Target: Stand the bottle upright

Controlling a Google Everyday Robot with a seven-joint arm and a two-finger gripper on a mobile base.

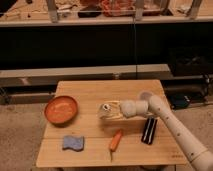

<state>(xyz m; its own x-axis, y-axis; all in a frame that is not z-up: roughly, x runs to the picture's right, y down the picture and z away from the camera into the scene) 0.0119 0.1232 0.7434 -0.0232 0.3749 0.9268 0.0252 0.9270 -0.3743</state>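
Observation:
The bottle (104, 109), small, pale beige and translucent, is held on its side in the air over the middle of the wooden table (90, 92), its round end facing left. My gripper (114, 110) reaches in from the right on the white arm (165, 120) and is shut on the bottle, with the fingers along its body. The bottle is well clear of the tabletop.
An orange bowl (61, 109) stands at the table's left. A blue sponge (73, 143) lies front left. An orange carrot (115, 140) lies just in front of the bottle. A black rectangular block (149, 130) lies at the right under the arm. Dark shelving stands behind.

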